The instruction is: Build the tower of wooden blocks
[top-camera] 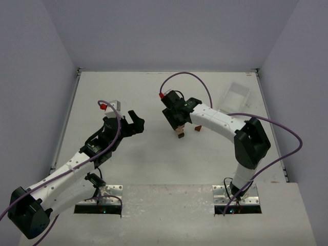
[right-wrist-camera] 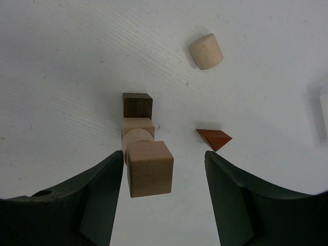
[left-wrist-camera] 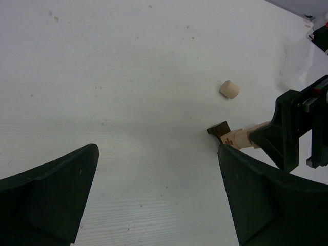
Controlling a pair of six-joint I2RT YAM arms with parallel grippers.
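The wood block tower [top-camera: 179, 134] stands mid-table: a dark brown cube [right-wrist-camera: 137, 106] at the bottom, a pale cube and a pale cylinder above it, and a pale cube [right-wrist-camera: 148, 168] on top. My right gripper [top-camera: 178, 124] hangs right over it, open. In the right wrist view [right-wrist-camera: 164, 158] the top cube sits between the fingers, close to the left one, with a wide gap to the right one. A reddish-brown wedge [right-wrist-camera: 213, 138] and a loose pale cylinder [right-wrist-camera: 206, 51] lie beside the tower. My left gripper [top-camera: 134, 122] is open and empty, left of the tower [left-wrist-camera: 241, 137].
A clear plastic tray [top-camera: 237, 95] lies at the back right, near the table's edge. The loose cylinder also shows in the left wrist view [left-wrist-camera: 229, 89], beyond the tower. White walls bound the table on three sides.
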